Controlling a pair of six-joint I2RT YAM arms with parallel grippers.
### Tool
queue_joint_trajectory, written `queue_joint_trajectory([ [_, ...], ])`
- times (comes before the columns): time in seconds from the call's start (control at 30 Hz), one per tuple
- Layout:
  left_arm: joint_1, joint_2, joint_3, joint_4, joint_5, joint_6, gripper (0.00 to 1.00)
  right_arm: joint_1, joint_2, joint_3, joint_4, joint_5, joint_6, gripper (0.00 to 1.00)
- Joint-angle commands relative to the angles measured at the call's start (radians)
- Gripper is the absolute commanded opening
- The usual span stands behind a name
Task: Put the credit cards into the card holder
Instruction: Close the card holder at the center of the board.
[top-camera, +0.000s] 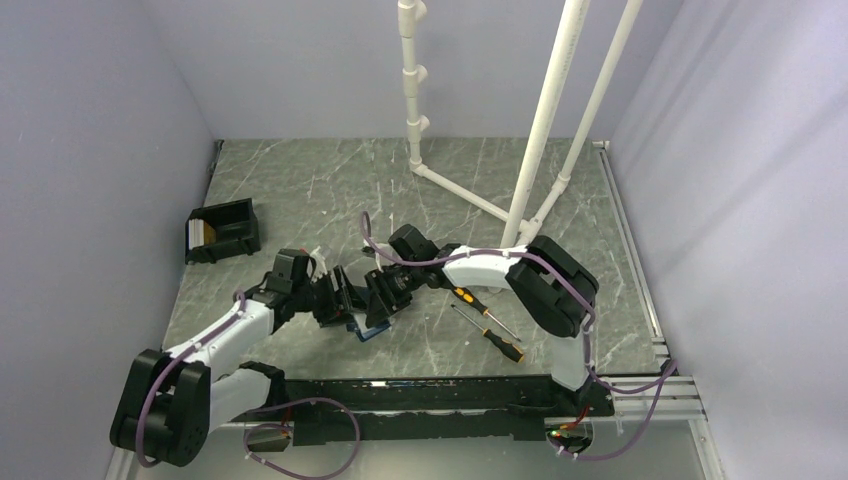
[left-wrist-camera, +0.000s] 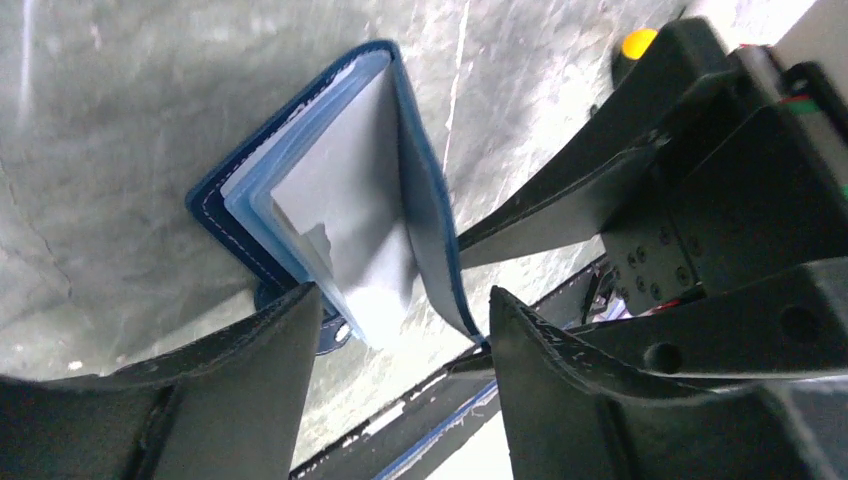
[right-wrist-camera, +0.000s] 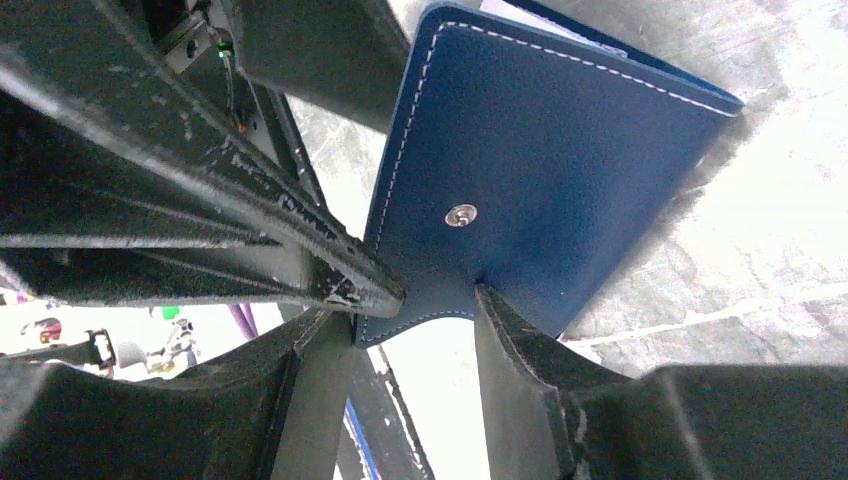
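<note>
The card holder (left-wrist-camera: 330, 190) stands half-open on the table, with a navy cover, light blue sleeves and a grey page showing. Its outer cover with a metal snap (right-wrist-camera: 520, 170) fills the right wrist view. My left gripper (left-wrist-camera: 402, 295) is open, its fingers astride the holder's lower edge. My right gripper (right-wrist-camera: 410, 305) is open too, with one fingertip (right-wrist-camera: 482, 300) against the cover's outside. Both grippers meet over the holder (top-camera: 368, 328) in the top view. A pale and orange-yellow strip that looks like the credit cards (top-camera: 200, 236) shows in the black box.
The black open-topped box (top-camera: 225, 230) stands at the left. Two orange-handled screwdrivers (top-camera: 490, 335) lie right of the grippers. A white pipe frame (top-camera: 470, 195) rises at the back. A black rail (top-camera: 420, 395) runs along the near edge.
</note>
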Motion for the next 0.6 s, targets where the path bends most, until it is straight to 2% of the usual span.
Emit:
queue_joint_trajectory([
  [0.0, -0.001, -0.021, -0.022, -0.084, 0.063, -0.084, 0.65, -0.007, 0.03, 0.051, -0.054, 0.008, -0.072, 0.48],
  [0.1, -0.001, -0.058, -0.053, -0.104, 0.062, -0.121, 0.63, -0.007, 0.036, 0.07, -0.077, -0.009, -0.087, 0.49],
  [0.2, 0.0, -0.1, -0.062, -0.184, -0.01, -0.142, 0.64, -0.007, 0.03, 0.074, -0.072, -0.025, -0.078, 0.5],
  [0.33, -0.001, -0.104, -0.045, -0.26, -0.06, -0.181, 0.52, -0.008, 0.021, 0.086, -0.077, -0.03, -0.074, 0.52],
  [0.47, -0.001, -0.139, -0.029, -0.31, -0.099, -0.179, 0.59, -0.007, 0.028, 0.102, -0.091, -0.028, -0.085, 0.54],
  [0.57, -0.001, -0.207, -0.017, -0.337, -0.133, -0.184, 0.52, -0.007, 0.032, 0.11, -0.091, -0.041, -0.086, 0.55],
])
